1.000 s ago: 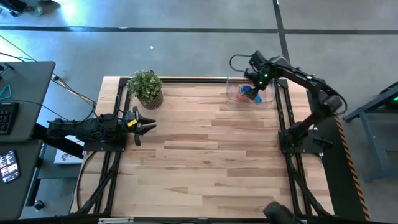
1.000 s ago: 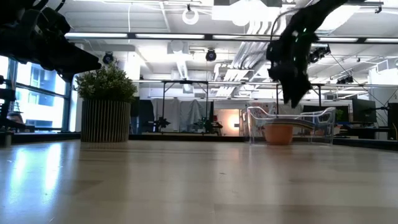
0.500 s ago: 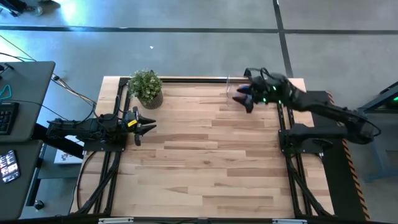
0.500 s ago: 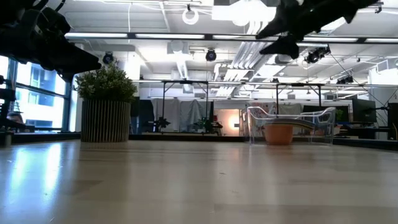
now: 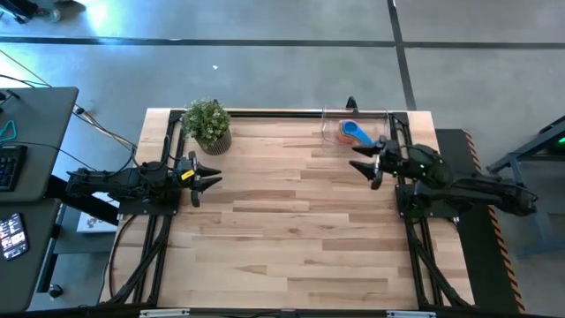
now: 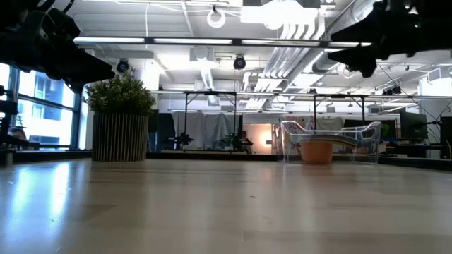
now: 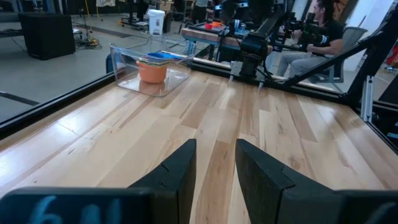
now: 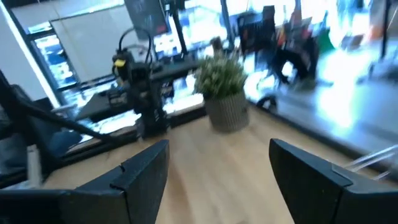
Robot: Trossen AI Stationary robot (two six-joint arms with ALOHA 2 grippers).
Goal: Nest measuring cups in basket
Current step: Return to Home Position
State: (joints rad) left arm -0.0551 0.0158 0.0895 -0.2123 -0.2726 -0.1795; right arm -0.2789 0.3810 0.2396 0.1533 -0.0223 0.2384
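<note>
Left gripper [image 5: 216, 179]: at left edge of table [image 5: 291, 234], fingers slightly parted, empty. Plant [image 5: 207, 122]: far-left corner. Basket [image 5: 328, 117]: far-right corner, long side along far edge; cups [image 5: 357, 132] nested inside, blue topmost, handle direction unclear. Right gripper [image 5: 364, 165]: near basket, apart from it, wide open, empty.

The basket [image 5: 330, 118] is located at the far right corner of the tabletop [image 5: 282, 238]. The measuring cups [image 5: 357, 133] are contained in it as one cluster; blue and orange-red are visible. The right hand [image 5: 364, 166] is positioned near the right edge, just beside the basket and apart from it, with fingers spread and nothing held. The left hand [image 5: 208, 181] is positioned at the left edge, fingers spread and empty. A potted plant [image 5: 208, 124] is placed near it at the far left corner.
</note>
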